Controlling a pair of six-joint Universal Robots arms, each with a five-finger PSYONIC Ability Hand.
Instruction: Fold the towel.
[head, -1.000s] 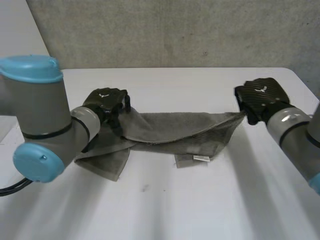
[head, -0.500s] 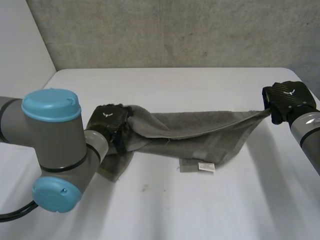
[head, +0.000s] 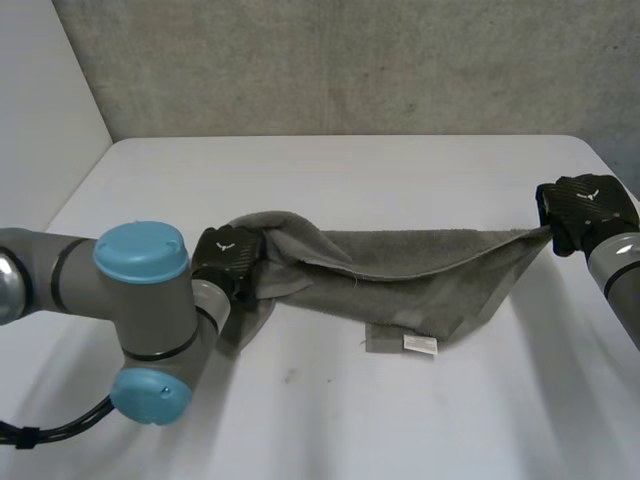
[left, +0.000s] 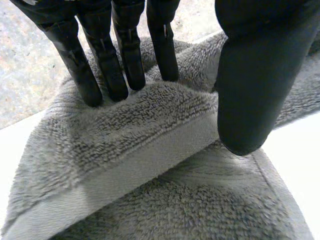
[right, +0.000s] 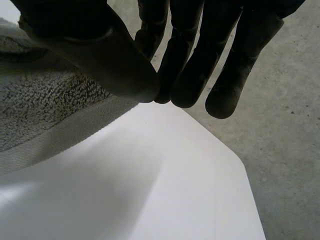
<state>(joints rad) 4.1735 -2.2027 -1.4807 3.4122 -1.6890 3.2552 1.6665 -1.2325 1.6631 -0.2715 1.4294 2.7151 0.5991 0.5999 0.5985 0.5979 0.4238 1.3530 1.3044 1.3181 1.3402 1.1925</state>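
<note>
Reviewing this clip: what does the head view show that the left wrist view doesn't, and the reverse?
Head view: the grey towel stretched along the white table between the left hand and the right hand, which pinches its right corner; a white label at the near edge. Left wrist view: the fingers dug into the top of a fold and the thumb against its hemmed side. Shared: the left hand gripping the towel's left end.

One grey towel, one white label, one white table, two hands, left hand, right hand
</note>
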